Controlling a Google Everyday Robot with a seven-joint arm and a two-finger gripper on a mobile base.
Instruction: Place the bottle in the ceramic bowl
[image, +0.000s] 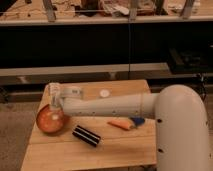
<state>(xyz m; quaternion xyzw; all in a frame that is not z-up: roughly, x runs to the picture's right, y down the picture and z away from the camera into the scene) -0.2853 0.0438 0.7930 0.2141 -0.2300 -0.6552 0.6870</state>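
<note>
Well, starting far L: the ceramic bowl (50, 122) sits near the L edge of the wooden table (55, 157), open side up, glossy orange-red inside, w/ nothing in it that I can make out, so it's free to take the drop. Right over its back rim is the gripper (56, 96), at the end of the arm (110, 105) that reaches across from the R; prob. it hangs there bc that's the release spot. The bottle (52, 103) seems to be the pale bit at the gripper's low end, just above the bowl's far side and not resting in it as far as I can see. It blends w/ the pale gripper, so I can't tell whether the gripper is clamped on it or not. Judging by that, the task looks near done, w/ only the release left. Next along, a dark ribbed block (86, 136) lies flat toward the front, just R of the bowl but apart from it, out of the arm's way. Further back, a small white disc (104, 93) lies beyond the arm, well clear. Then an orange carrot-like item (119, 124) w/ a blue object (136, 120) right beside it, below the forearm; neither is involved. Far R, the robot's big white body (182, 135) stands at the table's corner, prob. so the arm can span the whole top.
</note>
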